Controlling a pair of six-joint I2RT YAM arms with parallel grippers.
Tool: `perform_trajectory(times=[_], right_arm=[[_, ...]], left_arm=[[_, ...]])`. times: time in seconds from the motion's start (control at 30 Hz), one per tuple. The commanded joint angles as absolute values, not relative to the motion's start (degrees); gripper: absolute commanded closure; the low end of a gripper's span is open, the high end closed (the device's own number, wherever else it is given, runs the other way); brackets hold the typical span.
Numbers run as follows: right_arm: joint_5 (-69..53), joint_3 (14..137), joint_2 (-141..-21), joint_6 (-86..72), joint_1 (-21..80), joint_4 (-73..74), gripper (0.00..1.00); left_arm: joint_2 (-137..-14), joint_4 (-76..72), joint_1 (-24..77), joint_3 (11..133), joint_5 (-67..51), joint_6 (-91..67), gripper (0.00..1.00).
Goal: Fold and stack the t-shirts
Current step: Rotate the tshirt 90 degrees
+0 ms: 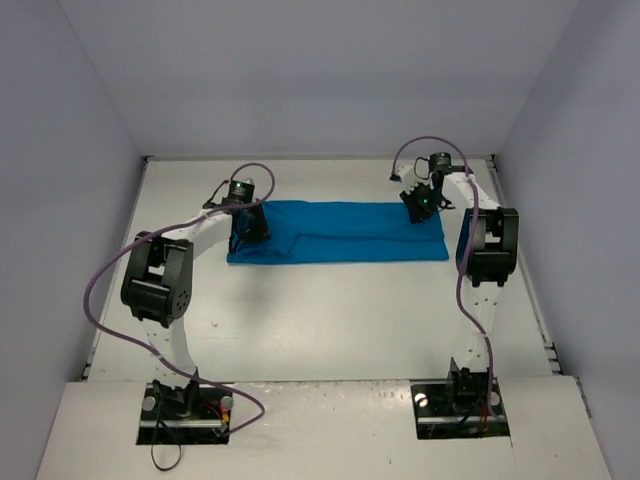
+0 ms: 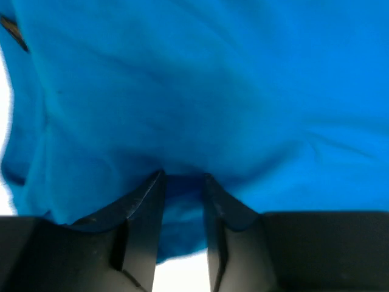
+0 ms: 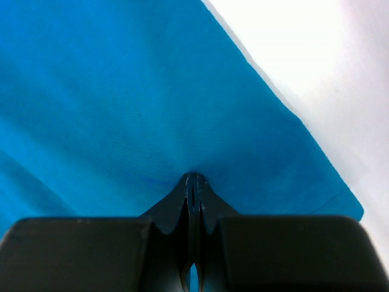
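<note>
- At the near edge of the table point(image 1: 330, 330), the two arm bases point(image 1: 185, 405) sit bolted side by side, with bare tabletop between them and the cloth.
- Farther out, the t-shirt point(image 1: 340, 232) lies flat as a long teal strip running left to right across the far half of the table (by its shape it looks already folded lengthwise).
- At the strip's left end, the left gripper point(image 2: 183, 177) holds its jaws a narrow gap apart with a bunched fold of cloth between them. I cannot tell whether it bites firmly.
- Farthest out, by the strip's right end, the right gripper point(image 3: 192, 177) has its fingers pressed together, clamped on the t-shirt, and the fabric puckers toward the tips.
- The step in hand, as I judge it, is taking both ends for the next fold.
- To do it well, the left pinch should catch every layer before any lift.
- Both ends should then rise together and level, with the strip kept lightly taut so it neither sags nor twists, and the edges should be laid down square.
</note>
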State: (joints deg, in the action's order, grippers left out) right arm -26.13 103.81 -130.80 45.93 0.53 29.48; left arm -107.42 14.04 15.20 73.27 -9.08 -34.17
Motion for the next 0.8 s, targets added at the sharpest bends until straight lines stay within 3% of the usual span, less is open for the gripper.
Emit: perform_trajectory(times=[0.0,0.17,0.33,0.53,0.77], right_arm=[[-18.82,97.90,-127.49,45.19,2.29,32.70,1.00],[-16.61,90.52,-124.82,39.98,4.29,32.77,1.00],[-16.64,87.31,-123.14,28.59,5.36,33.54,1.00],[-24.20,82.33,-120.84,14.34,5.37,33.38,1.00],[-26.06,72.92,-115.94,-3.09,6.85,24.37,1.00]], left_arm=[[-110.48,19.73,15.50,76.95,0.92,-40.43,0.75],[-114.71,22.37,13.48,80.93,6.22,-35.15,0.75],[-122.57,26.95,12.04,94.15,9.04,-24.88,0.74],[-130.10,30.97,10.90,105.51,6.38,-12.94,0.71],[-137.01,35.02,10.85,117.31,0.18,-9.50,0.72]])
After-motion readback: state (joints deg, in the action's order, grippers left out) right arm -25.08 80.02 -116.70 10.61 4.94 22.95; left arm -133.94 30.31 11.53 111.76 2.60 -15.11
